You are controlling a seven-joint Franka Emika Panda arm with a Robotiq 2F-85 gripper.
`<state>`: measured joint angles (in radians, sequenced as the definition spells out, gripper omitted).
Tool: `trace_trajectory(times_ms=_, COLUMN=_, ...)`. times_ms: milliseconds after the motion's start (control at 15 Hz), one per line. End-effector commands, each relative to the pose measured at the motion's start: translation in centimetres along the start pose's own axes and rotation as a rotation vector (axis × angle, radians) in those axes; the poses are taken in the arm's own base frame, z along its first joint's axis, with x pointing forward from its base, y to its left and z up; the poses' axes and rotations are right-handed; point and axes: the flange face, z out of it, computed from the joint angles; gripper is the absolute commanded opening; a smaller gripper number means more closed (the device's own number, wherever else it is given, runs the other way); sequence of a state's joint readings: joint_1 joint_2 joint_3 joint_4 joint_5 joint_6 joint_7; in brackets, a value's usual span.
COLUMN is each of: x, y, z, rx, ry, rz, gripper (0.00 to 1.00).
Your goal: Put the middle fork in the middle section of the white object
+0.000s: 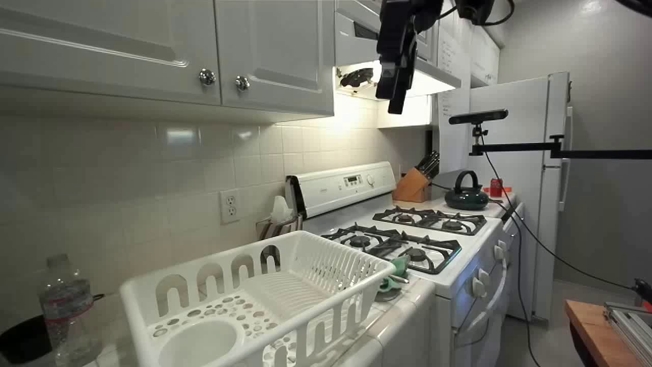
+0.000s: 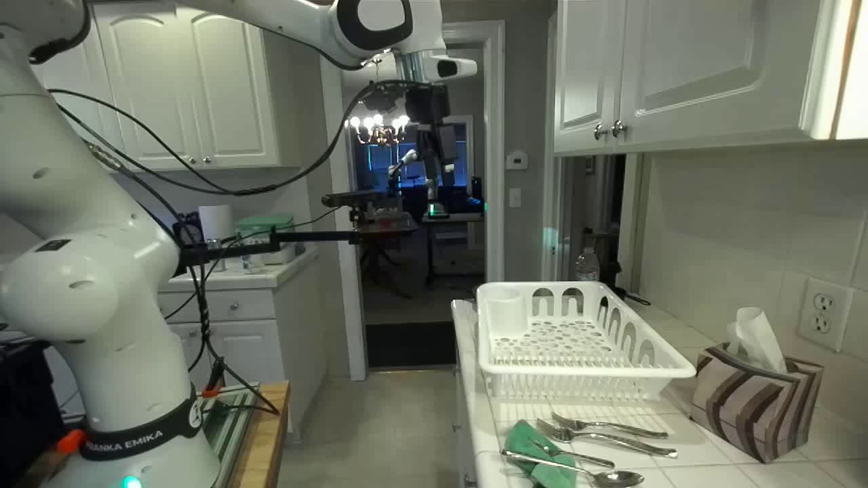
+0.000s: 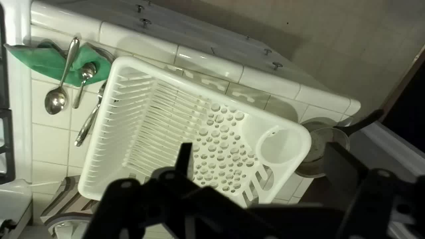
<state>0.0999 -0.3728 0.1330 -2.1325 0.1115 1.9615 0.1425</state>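
Nearest in an exterior view, a large spoon (image 2: 618,479) and a small spoon (image 2: 584,458) lay on a white tiled bench (image 2: 715,474), each with one end on a crumpled green cloth (image 2: 523,439). Just beyond them, the middle fork (image 2: 624,443) lay on the tiles outside the white dish rack (image 2: 583,371), its handle pointing toward a striped tissue box (image 2: 753,407). Another fork (image 2: 627,429) lay just past it, closer to the rack. The rack stood with its slatted end toward the forks, a floor of round holes farther along and a round cup (image 2: 507,313) in a far corner. Well above bench level, the black hand (image 2: 439,181) hung from a white robot arm (image 2: 135,257); in the wrist view its two fingers (image 3: 182,160) were spread wide apart. Past the rack stood a clear bottle (image 2: 587,266), and in the background a doorway (image 2: 494,237) framed a lit chandelier (image 2: 380,129).
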Motion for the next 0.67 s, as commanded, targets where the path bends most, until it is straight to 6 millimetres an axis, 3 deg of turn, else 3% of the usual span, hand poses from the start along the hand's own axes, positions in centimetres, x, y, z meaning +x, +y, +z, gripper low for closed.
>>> trace_trajectory(times_ms=0, x=0.0, y=0.0, z=-0.1, rx=0.0, ry=-0.001, rz=0.0, gripper=1.0)
trace_trajectory(times_ms=267, x=0.0, y=0.0, z=-0.1, rx=0.0, ry=-0.001, rz=0.0, gripper=1.0)
trace_trajectory(times_ms=333, x=0.8, y=0.5, z=0.3, rx=-0.032, ry=0.047, rz=0.081, gripper=1.0)
trace_trajectory(times_ms=600, x=3.9, y=6.2, z=3.1, rx=-0.079, ry=0.107, rz=0.301, gripper=1.0)
